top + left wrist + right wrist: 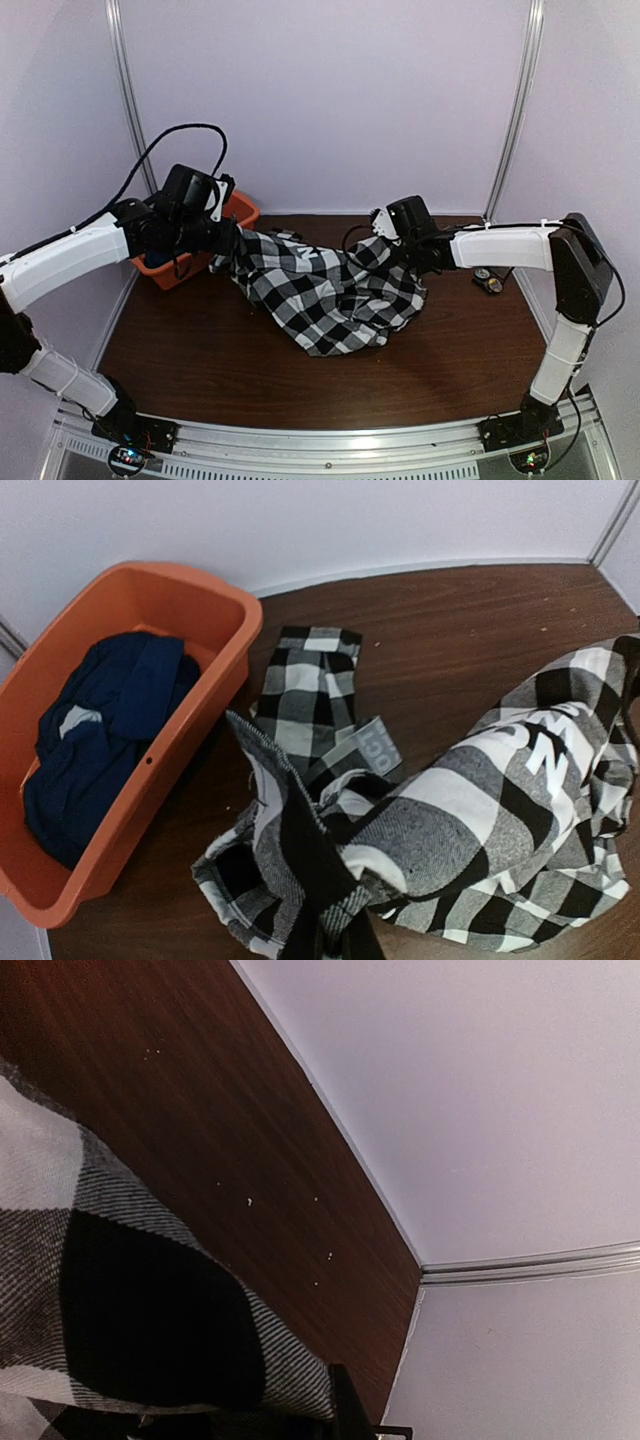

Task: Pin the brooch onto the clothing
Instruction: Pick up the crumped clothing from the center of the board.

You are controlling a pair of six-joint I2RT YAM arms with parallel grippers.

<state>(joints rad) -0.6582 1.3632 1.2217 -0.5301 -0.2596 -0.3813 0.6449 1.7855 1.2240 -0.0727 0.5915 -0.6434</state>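
Observation:
The black-and-white checked shirt point(330, 285) lies bunched between both grippers on the middle of the table. My left gripper point(228, 250) is shut on its left end; in the left wrist view the shirt point(480, 810) is pinched at the bottom edge by the gripper point(335, 938), and its white lettering point(540, 750) shows. My right gripper point(398, 250) is shut on the right end; in the right wrist view the fabric point(120, 1290) covers the jaws and one fingertip point(345, 1410) shows. A small dark and gold brooch point(490, 281) lies on the table at the right.
An orange basket point(245, 212) stands at the back left, its rim point(230, 610) close to the shirt. A dark navy garment point(110, 730) lies inside it. The wooden table point(200, 370) is walled by white panels on three sides.

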